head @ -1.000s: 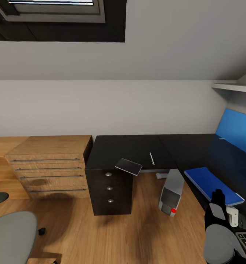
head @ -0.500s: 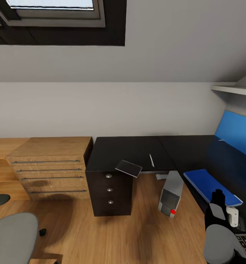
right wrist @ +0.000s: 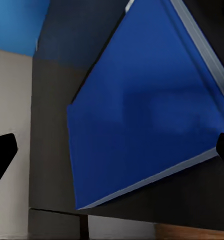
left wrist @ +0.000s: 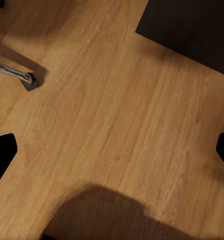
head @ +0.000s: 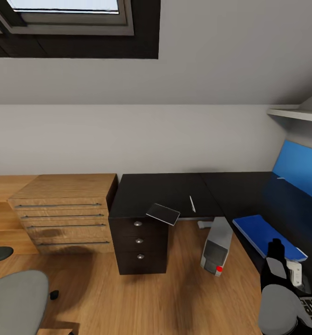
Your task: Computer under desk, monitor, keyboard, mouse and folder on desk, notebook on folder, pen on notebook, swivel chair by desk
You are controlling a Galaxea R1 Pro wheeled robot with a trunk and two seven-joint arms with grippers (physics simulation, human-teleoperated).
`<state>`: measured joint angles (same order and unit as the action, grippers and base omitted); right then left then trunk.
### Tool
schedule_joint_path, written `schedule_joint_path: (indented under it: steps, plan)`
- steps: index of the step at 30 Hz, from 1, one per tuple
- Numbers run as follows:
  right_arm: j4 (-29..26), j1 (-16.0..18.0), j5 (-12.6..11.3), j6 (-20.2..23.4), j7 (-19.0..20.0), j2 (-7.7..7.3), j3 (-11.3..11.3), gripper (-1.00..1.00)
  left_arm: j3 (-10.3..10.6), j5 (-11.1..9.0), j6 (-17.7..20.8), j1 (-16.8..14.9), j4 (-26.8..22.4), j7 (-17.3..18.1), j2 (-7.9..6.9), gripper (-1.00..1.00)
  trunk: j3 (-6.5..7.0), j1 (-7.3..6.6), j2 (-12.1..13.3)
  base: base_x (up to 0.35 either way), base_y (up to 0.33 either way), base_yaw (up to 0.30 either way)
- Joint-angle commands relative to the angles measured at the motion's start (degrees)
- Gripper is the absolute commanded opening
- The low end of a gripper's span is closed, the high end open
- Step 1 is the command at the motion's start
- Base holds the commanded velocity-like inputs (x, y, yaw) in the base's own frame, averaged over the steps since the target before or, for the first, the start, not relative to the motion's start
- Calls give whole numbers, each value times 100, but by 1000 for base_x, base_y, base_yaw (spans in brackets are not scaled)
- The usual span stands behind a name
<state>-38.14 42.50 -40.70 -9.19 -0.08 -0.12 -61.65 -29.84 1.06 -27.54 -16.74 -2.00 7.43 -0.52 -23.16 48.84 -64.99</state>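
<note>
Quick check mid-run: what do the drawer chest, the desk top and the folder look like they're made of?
Drawer chest: light wood, visible grain, thin metal bar handles. Desk top: matte black, no grain, probably laminate. Folder: smooth bright blue with a pale edge, likely plastic or coated card.

We see even, soft daylight from the skylight [head: 65,5], blurry shadows pooling on the floor [head: 174,288], slightly soft renders.

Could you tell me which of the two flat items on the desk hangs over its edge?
The notebook, dark grey, juts past the desk edge above the drawers; the blue folder lies fully on top.
</note>
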Motion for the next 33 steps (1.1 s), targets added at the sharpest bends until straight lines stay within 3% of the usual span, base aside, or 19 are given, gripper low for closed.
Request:
schedule_joint_path:
  steps: [1, 6, 11, 15, 18, 21, 24, 27, 29, 31, 33]
  plan:
    - [-40, 2, -56, 40, -1, 1, 4, 100, -48, 13, -14, -4, 7, 39, -1, 100, -6, 0, -4, 0, 0, 0]
    - [-631, -14, -39, 440, -10, 49, 16, 100, -43, 37, -14, -4, 7, 40, -1, 100, -6, 0, -4, 0, 0, 0]
    - [-1346, -54, 36, 730, -24, 203, 20, 100, -40, 42, -8, -4, 11, 40, 6, 100, -6, 0, -4, 0, 0, 0]
    - [-1710, -127, 438, 1342, -11, 309, 21, 100, -39, 43, -8, -4, 14, 40, 7, 100, -6, 0, -4, 0, 0, 0]
    - [-1774, -148, 995, 1920, 9, 363, 33, 100, -39, 43, -6, -4, 10, 39, 8, 100, -6, 0, -4, 0, 0, 0]
    - [-1793, -156, 1659, 2310, 129, 538, 184, 100, -39, 43, -7, -4, 11, 39, 8, 100, -6, 0, -4, 0, 0, 0]
    - [-1787, -159, 2241, 2428, 410, 718, 414, 100, -39, 43, -6, -4, 12, 40, 8, 100, -6, 0, -4, 0, 0, 0]
    - [-1567, -162, 3033, 2476, 902, 902, 549, 100, -37, 43, -6, -4, 13, 38, 8, 100, -6, 0, -4, 0, 0, 0]
    - [-1379, -162, 3381, 2478, 1139, 937, 576, 100, -36, 43, -5, -4, 11, 37, 8, 100, -6, 0, -4, 0, 0, 0]
    - [-971, -162, 4144, 2419, 1634, 968, 635, 100, -33, 43, -5, -4, 13, 37, 8, 100, -6, 0, -4, 0, 0, 0]
    - [-777, -163, 4536, 2332, 1839, 975, 678, 100, -32, 43, -5, -4, 12, 38, 8, 100, -6, 0, -4, 0, 0, 0]
